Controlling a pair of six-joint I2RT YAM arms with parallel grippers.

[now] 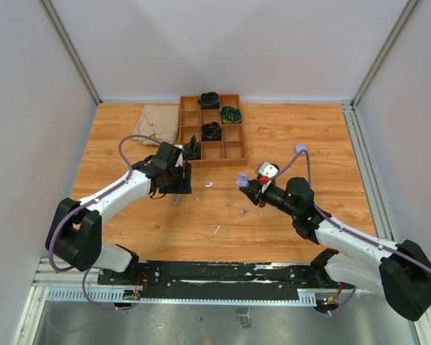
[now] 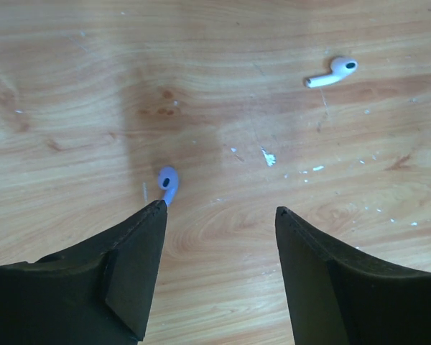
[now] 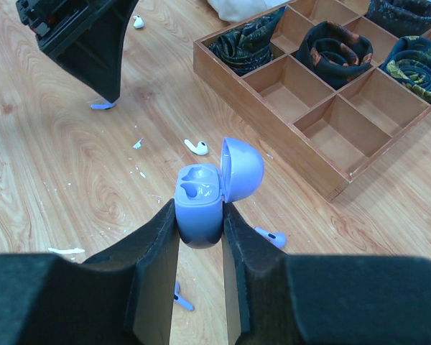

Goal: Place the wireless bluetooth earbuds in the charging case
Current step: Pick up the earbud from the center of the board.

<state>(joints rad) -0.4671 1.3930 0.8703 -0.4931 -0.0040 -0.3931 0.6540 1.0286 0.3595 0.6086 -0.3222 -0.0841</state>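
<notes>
My left gripper (image 2: 221, 208) stands open, empty, over left half of table (image 2: 72, 72). I see lilac earbud (image 2: 168, 180) just ahead of one fingertip, left of gap, stem pointing back at me, tip hidden; white earbud (image 2: 332, 72) farther right. Right gripper (image 3: 200, 208) clamps case (image 3: 201, 194), lid up, sockets seemingly empty.

Between the left gripper's (image 2: 219, 212) parted fingers the table (image 2: 72, 86) lies bare, with a lilac earbud (image 2: 168, 181) just beyond one fingertip and a white earbud (image 2: 332, 72) farther ahead, while the wooden tray (image 1: 212, 162) stands at the table's far side and the right gripper (image 3: 200, 210), clamping the open charging case (image 3: 201, 190), is off to the right.
</notes>
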